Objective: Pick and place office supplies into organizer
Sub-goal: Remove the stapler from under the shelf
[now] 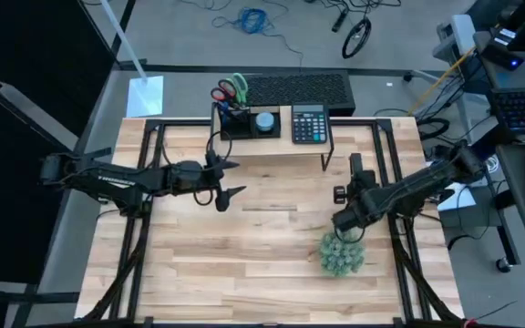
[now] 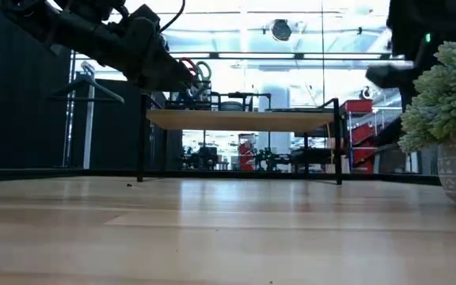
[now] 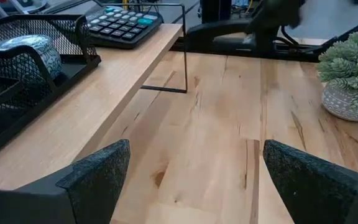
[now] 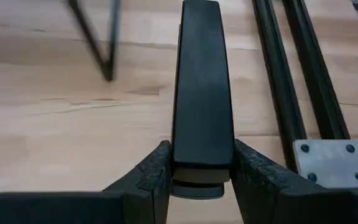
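Fingers of the left gripper point(image 1: 225, 180) are spreading wide in the high view, arm reaching level from the left, just short of the wooden riser point(image 1: 272, 147). The black mesh organizer point(image 1: 244, 121) is sitting on that riser, red and green scissors point(image 1: 230, 90) standing in it, calculator point(image 1: 309, 123) beside. Right gripper point(image 1: 345, 193) is angling in from the right, near the fuzzy plant point(image 1: 340, 254).

Low view: plant in patterned pot point(image 2: 450, 119) at the right edge.

Left wrist view: textured foam pads point(image 3: 103, 172) are gaping over bare wood grain.

Right wrist view: pads are clamping a smooth, flat black bar point(image 4: 202, 87); no writing readable.
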